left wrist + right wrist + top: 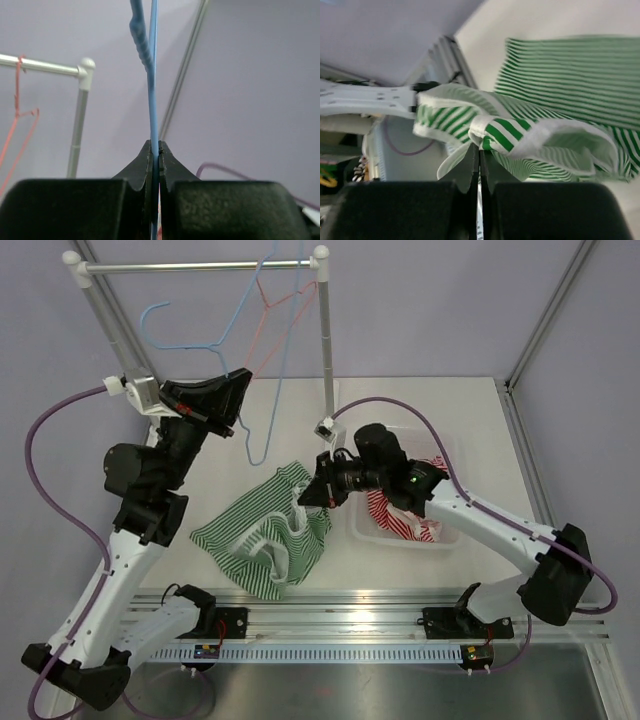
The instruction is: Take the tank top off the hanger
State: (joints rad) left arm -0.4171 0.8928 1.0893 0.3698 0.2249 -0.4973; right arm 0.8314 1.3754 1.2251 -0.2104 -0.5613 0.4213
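Green-and-white striped fabric, soft and crumpled, white-bound at its edges: the tank top (pixel 262 535) lies mid-desk (pixel 470 420); right gripper (pixel 479 150) pinches its strap; left gripper (pixel 155 147) is clamped on the thin blue wire hanger (pixel 153 100); recommend letting the strap go onto the desk, now that it is clear of the hanger.

top external: high, near edge, whole table (pixel 470 410) | left wrist: close, up along blue hanger (pixel 153 100) | right wrist: close on tank top (pixel 560 85), shared with top external
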